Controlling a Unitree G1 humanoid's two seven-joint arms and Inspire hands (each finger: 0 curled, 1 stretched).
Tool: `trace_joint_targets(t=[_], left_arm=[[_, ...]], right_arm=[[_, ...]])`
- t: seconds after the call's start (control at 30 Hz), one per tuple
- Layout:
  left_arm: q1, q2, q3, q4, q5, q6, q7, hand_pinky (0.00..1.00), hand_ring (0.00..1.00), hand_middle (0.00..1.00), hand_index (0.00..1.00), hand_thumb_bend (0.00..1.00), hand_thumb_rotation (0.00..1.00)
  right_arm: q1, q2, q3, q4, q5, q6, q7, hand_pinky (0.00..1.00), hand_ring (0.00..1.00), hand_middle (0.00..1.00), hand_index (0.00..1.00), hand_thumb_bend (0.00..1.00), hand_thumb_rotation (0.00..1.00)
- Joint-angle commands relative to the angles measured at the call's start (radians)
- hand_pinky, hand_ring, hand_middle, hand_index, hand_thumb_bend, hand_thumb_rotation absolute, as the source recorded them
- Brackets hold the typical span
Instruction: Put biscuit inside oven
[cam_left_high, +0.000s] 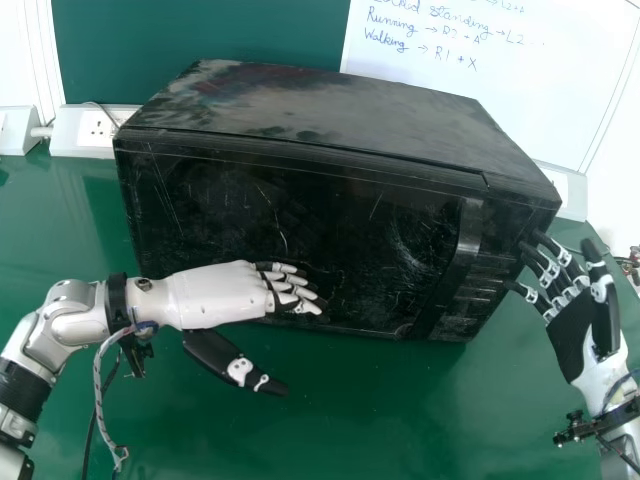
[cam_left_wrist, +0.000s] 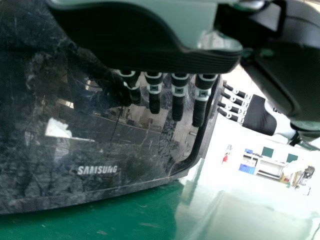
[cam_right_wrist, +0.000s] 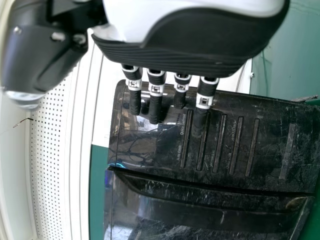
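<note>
The black microwave oven fills the middle of the head view, resting on the green table. Its door looks closed, and whatever it may hold cannot be made out through the dark front. At lower left, the left hand is open before the door, fingers extended. At right, the right hand is open near the control panel; contact is hard to judge.

Probably a lab or office: whiteboard with handwritten notes, wall sockets.
</note>
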Motion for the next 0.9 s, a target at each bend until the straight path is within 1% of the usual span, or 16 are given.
trace_joint_targets(t=[0.0,0.03,0.07,0.13,0.17,0.3,0.37,0.5,0.53,0.57,0.6,0.63,0.7,0.77,0.8,0.87], left_arm=[[-0.012,0.02,0.0,-0.024,0.041,0.03,0.026,0.79,0.87,0.89,0.91,0.9,1.0],[-0.009,0.024,0.005,-0.039,0.064,0.043,0.038,0.79,0.87,0.9,0.91,0.91,1.0],[-0.004,0.027,0.011,-0.054,0.088,0.057,0.051,0.8,0.88,0.9,0.91,0.91,1.0],[0.007,0.033,0.018,-0.085,0.134,0.083,0.08,0.79,0.87,0.9,0.91,0.91,1.0],[0.012,0.035,0.019,-0.096,0.149,0.095,0.093,0.79,0.87,0.89,0.91,0.91,1.0],[0.037,0.035,0.022,-0.137,0.187,0.149,0.13,0.79,0.87,0.89,0.91,0.91,1.0],[0.048,0.042,0.02,-0.16,0.2,0.173,0.135,0.8,0.88,0.9,0.91,0.92,1.0],[0.074,0.057,0.029,-0.177,0.177,0.166,0.153,0.79,0.87,0.9,0.91,0.92,1.0],[0.085,0.059,0.035,-0.178,0.159,0.152,0.164,0.78,0.87,0.9,0.91,0.92,1.0],[0.102,0.063,0.042,-0.188,0.133,0.146,0.166,0.78,0.87,0.9,0.91,0.92,1.0],[0.122,0.068,0.05,-0.202,0.097,0.143,0.163,0.78,0.87,0.89,0.9,0.91,1.0],[0.146,0.078,0.057,-0.223,0.054,0.147,0.151,0.77,0.87,0.89,0.9,0.91,1.0],[0.207,0.094,0.076,-0.27,-0.032,0.152,0.136,0.78,0.87,0.89,0.9,0.91,1.0],[0.275,0.104,0.099,-0.308,-0.098,0.129,0.141,0.78,0.87,0.89,0.91,0.92,1.0],[0.309,0.109,0.112,-0.327,-0.126,0.113,0.145,0.78,0.87,0.9,0.91,0.92,1.0],[0.389,0.117,0.148,-0.38,-0.17,0.104,0.15,0.79,0.88,0.9,0.91,0.92,1.0]], right_arm=[[0.01,0.005,-0.001,-0.004,-0.007,-0.01,-0.003,0.74,0.86,0.9,0.93,0.62,0.65],[0.009,0.005,-0.001,-0.001,-0.007,-0.01,-0.001,0.74,0.86,0.91,0.93,0.63,0.68],[0.007,0.004,-0.001,0.002,-0.007,-0.01,0.001,0.73,0.86,0.91,0.93,0.6,0.65],[0.005,0.003,-0.001,0.007,-0.009,-0.011,0.004,0.74,0.86,0.92,0.93,0.51,0.55],[0.003,0.003,-0.001,0.007,-0.007,-0.01,0.003,0.74,0.86,0.92,0.94,0.47,0.46],[0.001,0.002,-0.002,0.012,-0.007,-0.012,0.007,0.76,0.87,0.92,0.93,0.54,0.26],[-0.002,0.0,0.0,0.019,-0.011,-0.019,0.013,0.76,0.88,0.92,0.93,0.59,0.2],[-0.003,0.006,0.002,0.019,-0.011,-0.025,0.012,0.77,0.87,0.91,0.93,0.52,0.19],[-0.002,0.007,0.001,0.016,-0.01,-0.024,0.009,0.75,0.86,0.9,0.91,0.48,0.21],[-0.002,0.008,0.001,0.015,-0.011,-0.026,0.007,0.74,0.85,0.89,0.91,0.46,0.31],[-0.001,0.007,0.001,0.014,-0.013,-0.027,0.005,0.74,0.85,0.89,0.91,0.48,0.37],[-0.001,0.007,0.0,0.012,-0.014,-0.028,0.004,0.75,0.84,0.88,0.91,0.52,0.39],[-0.001,0.007,0.0,0.008,-0.014,-0.024,-0.001,0.75,0.84,0.87,0.91,0.7,0.57],[-0.002,0.007,0.0,0.004,-0.01,-0.018,-0.007,0.72,0.83,0.86,0.91,0.83,0.72],[-0.002,0.006,0.001,0.004,-0.01,-0.019,-0.007,0.7,0.82,0.86,0.91,0.87,0.77],[-0.003,0.004,0.002,0.007,-0.012,-0.022,-0.005,0.69,0.83,0.87,0.92,0.85,0.79]])
